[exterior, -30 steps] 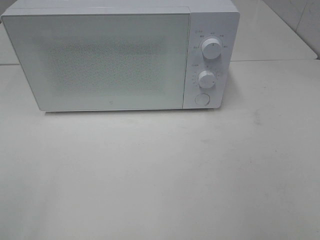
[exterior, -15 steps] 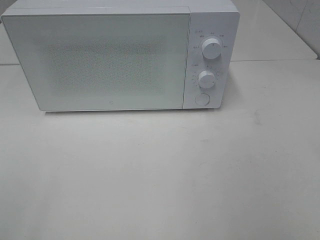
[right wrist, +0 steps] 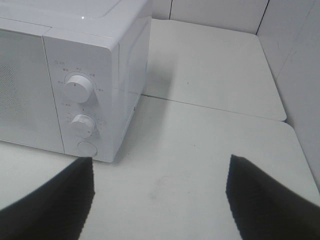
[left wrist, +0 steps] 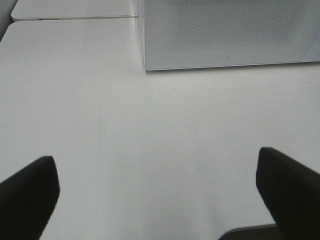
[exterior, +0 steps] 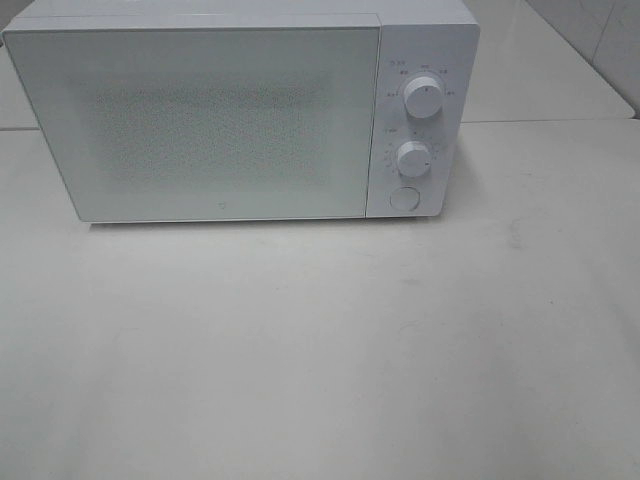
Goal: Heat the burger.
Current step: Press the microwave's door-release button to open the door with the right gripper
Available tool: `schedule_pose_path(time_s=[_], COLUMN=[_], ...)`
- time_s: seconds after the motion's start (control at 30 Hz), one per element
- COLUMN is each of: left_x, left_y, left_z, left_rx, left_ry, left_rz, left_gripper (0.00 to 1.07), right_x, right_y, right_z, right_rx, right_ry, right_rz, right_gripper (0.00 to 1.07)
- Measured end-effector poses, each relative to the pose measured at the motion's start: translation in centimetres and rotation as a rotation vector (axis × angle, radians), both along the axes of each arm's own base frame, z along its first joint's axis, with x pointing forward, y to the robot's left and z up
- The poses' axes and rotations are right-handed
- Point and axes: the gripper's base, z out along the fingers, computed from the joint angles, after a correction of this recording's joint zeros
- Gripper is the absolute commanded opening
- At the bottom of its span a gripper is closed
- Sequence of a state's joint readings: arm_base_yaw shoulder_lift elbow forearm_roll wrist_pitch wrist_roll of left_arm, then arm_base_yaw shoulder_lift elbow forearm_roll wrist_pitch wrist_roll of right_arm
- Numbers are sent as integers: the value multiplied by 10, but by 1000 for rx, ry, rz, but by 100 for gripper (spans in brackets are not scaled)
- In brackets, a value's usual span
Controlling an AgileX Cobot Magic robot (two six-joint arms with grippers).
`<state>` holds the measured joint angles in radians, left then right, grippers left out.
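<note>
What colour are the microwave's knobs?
Both round knobs are white; clearest in the right wrist view.

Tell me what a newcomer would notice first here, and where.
A white microwave stands at the back of the pale table, door shut, with two dials and a round button stacked on its right panel. In the wrist views, the left hand and right hand hang open and empty above the table.

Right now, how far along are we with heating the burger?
Done: nothing I can confirm. The microwave has its door shut, and no burger shows in any view; whether it sits inside, I cannot tell. In hand: nothing; the left gripper and right gripper are open and empty over the table. Left: possibly loading, and turning the knobs.
</note>
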<state>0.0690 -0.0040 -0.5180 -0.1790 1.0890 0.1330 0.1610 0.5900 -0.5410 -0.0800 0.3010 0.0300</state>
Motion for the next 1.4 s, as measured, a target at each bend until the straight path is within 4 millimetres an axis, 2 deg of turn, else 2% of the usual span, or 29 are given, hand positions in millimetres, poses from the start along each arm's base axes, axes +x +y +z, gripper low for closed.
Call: schedule_pose_path(time_s=[0.1, 0.17, 0.4, 0.47, 0.53, 0.57, 0.93, 0.97, 1.23, 1.4], left_x=[0, 0, 0, 0, 0, 0, 0, 0, 0, 0], left_y=[0, 0, 0, 0, 0, 0, 0, 0, 0, 0], left_z=[0, 0, 0, 0, 0, 0, 0, 0, 0, 0], left_rx=[0, 0, 0, 0, 0, 0, 0, 0, 0, 0], left_ry=[0, 0, 0, 0, 0, 0, 0, 0, 0, 0], left_rz=[0, 0, 0, 0, 0, 0, 0, 0, 0, 0], left_gripper=[101, 101, 101, 101, 101, 101, 101, 101, 101, 101], right_x=[5, 24, 49, 59, 62, 66, 76, 76, 77, 78], right_y=[1, 4, 9, 12, 13, 14, 17, 16, 6, 2], right_z=[-1, -8, -20, -30, -33, -42, -79, -87, -113, -120], right_rx=[4, 33, 70, 86, 90, 98, 168, 186, 229, 243], right_ry=[6, 31, 52, 26, 16, -9, -179, -202, -206, -179], right_rz=[0, -8, -14, -8, -6, 2, 20, 3, -124, -174], right_gripper=[72, 72, 72, 72, 72, 72, 72, 72, 72, 72])
